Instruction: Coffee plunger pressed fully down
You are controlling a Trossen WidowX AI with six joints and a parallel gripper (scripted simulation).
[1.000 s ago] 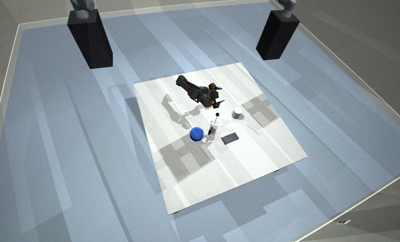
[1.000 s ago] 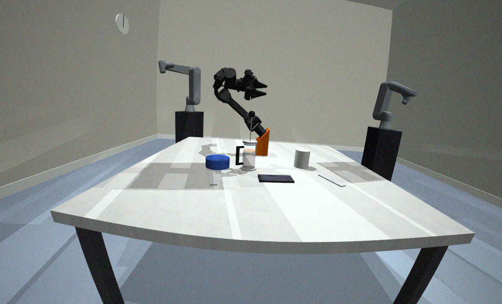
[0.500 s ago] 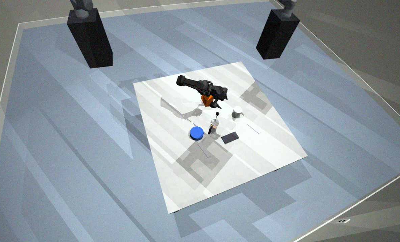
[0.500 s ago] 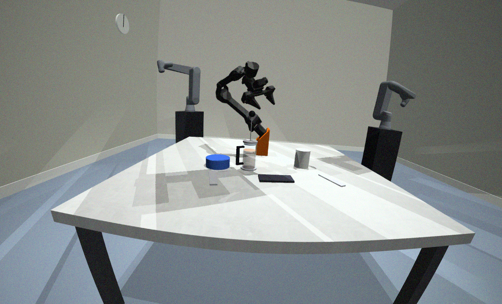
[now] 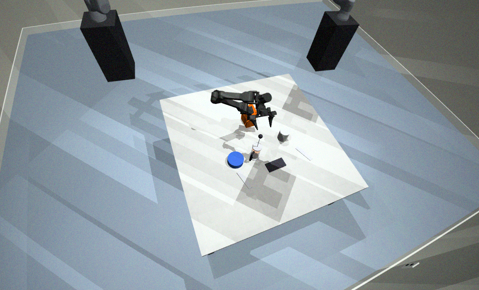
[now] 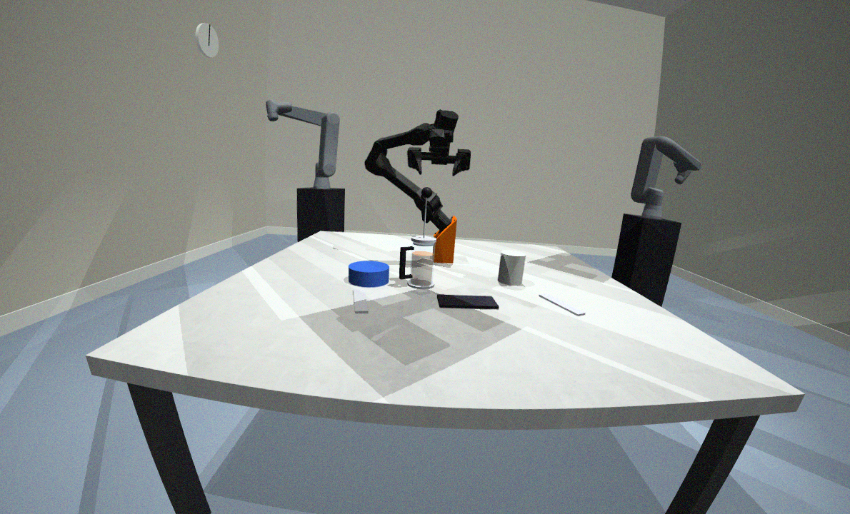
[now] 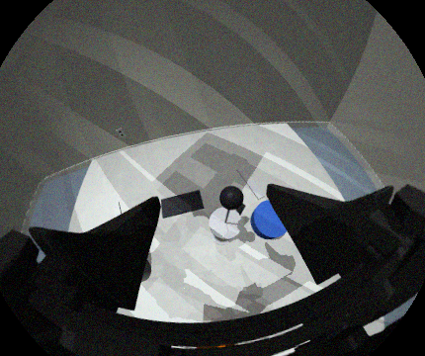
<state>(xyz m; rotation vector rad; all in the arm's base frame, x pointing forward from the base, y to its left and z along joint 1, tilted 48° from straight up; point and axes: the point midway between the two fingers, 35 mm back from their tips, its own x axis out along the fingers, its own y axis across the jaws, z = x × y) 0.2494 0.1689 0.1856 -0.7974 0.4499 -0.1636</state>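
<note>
The coffee press stands upright on the white table, its black handle on the left in the exterior view. Its plunger is up: a long thin rod rises from the pale lid to a black ball knob. My gripper is open and empty, fingers pointing down. It is higher than the knob and set back from it toward the orange arm base, not touching it. In the wrist view the knob shows between the fingertips, beyond them.
A blue round block lies close by the press's handle side. A grey cylinder stands on the other side. A dark flat slab and two thin strips lie nearby.
</note>
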